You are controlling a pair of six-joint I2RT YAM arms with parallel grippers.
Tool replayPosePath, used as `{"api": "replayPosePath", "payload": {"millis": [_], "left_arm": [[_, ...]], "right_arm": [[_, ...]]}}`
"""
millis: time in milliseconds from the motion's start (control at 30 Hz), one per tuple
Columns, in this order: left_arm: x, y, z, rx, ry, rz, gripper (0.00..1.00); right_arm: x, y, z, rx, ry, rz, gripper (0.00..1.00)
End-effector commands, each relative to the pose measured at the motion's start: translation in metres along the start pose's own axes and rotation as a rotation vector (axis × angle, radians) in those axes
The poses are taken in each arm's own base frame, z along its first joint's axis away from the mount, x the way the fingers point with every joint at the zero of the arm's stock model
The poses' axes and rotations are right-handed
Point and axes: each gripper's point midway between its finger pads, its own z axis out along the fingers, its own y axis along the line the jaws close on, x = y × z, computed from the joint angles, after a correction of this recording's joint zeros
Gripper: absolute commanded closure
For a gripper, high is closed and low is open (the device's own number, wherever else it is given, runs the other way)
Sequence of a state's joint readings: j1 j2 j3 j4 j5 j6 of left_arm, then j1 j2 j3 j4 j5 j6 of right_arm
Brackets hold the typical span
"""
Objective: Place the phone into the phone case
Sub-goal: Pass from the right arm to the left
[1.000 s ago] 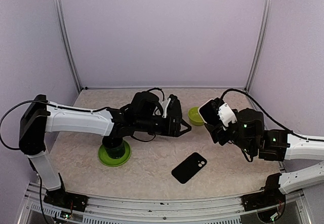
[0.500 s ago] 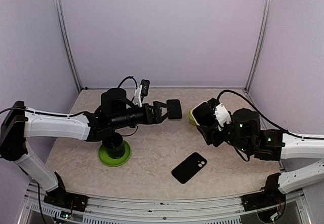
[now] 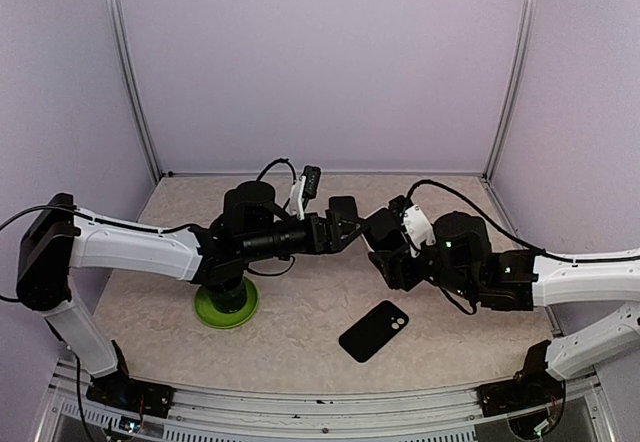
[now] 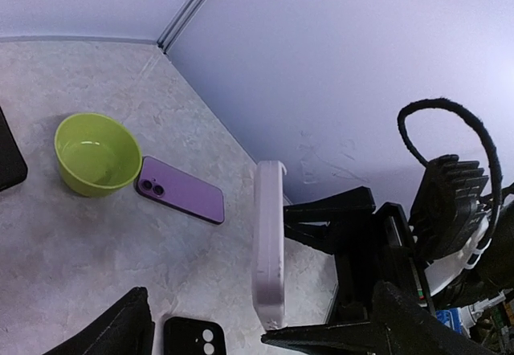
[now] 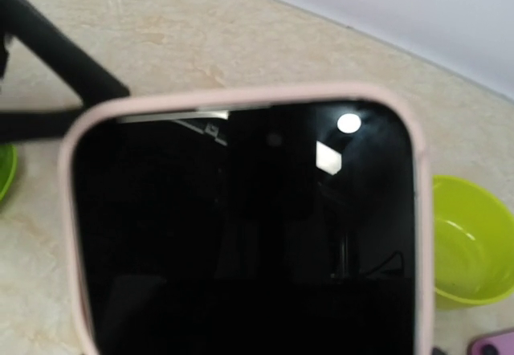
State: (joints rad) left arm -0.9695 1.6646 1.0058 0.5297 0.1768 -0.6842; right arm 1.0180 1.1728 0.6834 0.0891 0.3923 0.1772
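My right gripper is shut on the phone, which has a pale pink edge and a black screen. The screen fills the right wrist view and hides the fingers. In the left wrist view the phone stands edge-on, just ahead of my open left gripper and close to its right finger. I cannot tell if they touch. My left gripper holds nothing. The black phone case lies flat on the table below both grippers, and its camera cut-out shows in the left wrist view.
A purple phone lies next to a green bowl behind the grippers. The bowl also shows at the right of the right wrist view. A green plate with a dark cup on it sits under the left arm. Lilac walls close in the table.
The right gripper has carried the phone left toward the table's middle. The left arm drew back left, then reached right again to meet it, and its jaws opened wider.
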Motion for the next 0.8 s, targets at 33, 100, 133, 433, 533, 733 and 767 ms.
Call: {"api": "replayPosePath", "payload": {"millis": [33,100,133,433,533,733,767], "left_arm": [[0.001,-0.002,0.011,0.021,0.007,-0.013,0.13],[0.005,0.005,0.014,-0.004,0.021,-0.021,0.14],[0.006,0.008,0.016,-0.015,0.026,-0.023,0.15],[0.007,0.013,0.025,0.019,0.045,-0.062,0.49],[0.009,0.012,0.028,0.038,0.060,-0.074,0.59],[0.014,0.015,0.031,0.042,0.077,-0.089,0.75],[0.014,0.015,0.031,0.039,0.078,-0.090,0.79]], "right_arm": [[-0.043,0.005,0.002,-0.023,-0.113,0.083,0.39],[-0.043,0.007,0.004,-0.028,-0.111,0.082,0.39],[-0.043,0.007,0.005,-0.029,-0.109,0.081,0.39],[-0.035,0.009,0.014,-0.013,-0.085,0.072,0.39],[-0.030,0.010,0.017,-0.001,-0.075,0.065,0.39],[-0.027,0.011,0.022,0.016,-0.062,0.045,0.38],[-0.026,0.012,0.022,0.018,-0.062,0.043,0.38]]}}
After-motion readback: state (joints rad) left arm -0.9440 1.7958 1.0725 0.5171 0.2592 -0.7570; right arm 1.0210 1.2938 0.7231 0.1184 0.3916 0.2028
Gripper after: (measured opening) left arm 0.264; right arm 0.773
